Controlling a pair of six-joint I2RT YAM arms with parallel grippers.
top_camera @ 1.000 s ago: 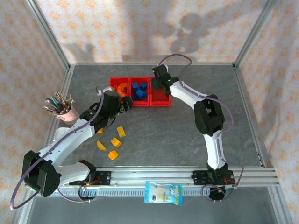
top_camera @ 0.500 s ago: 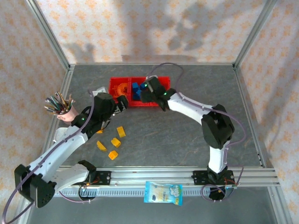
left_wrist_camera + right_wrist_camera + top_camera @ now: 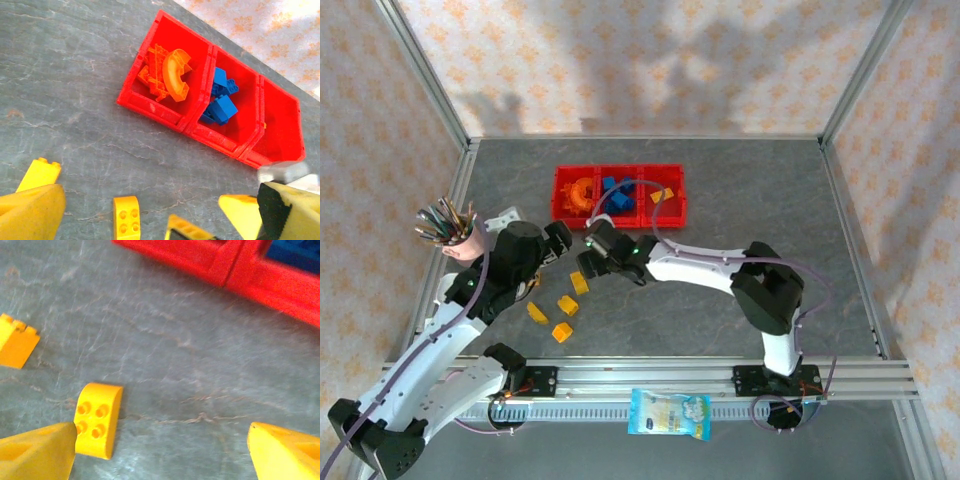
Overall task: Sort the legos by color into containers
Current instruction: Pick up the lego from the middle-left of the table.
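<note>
right gripper (image 3: 160, 440) swung off containers (image 3: 220, 262); yellow lego (image 3: 97, 420) just beside 1 finger (image 3: 37, 455).

A lab rig: aluminium frame (image 3: 650, 372), wallpaper-patterned walls (image 3: 620, 60).

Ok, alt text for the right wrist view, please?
The right gripper hangs open low over the grey table, a yellow four-stud brick lying beside one fingertip. Another yellow brick sits at the edge, and the red bins run across the top.
</note>
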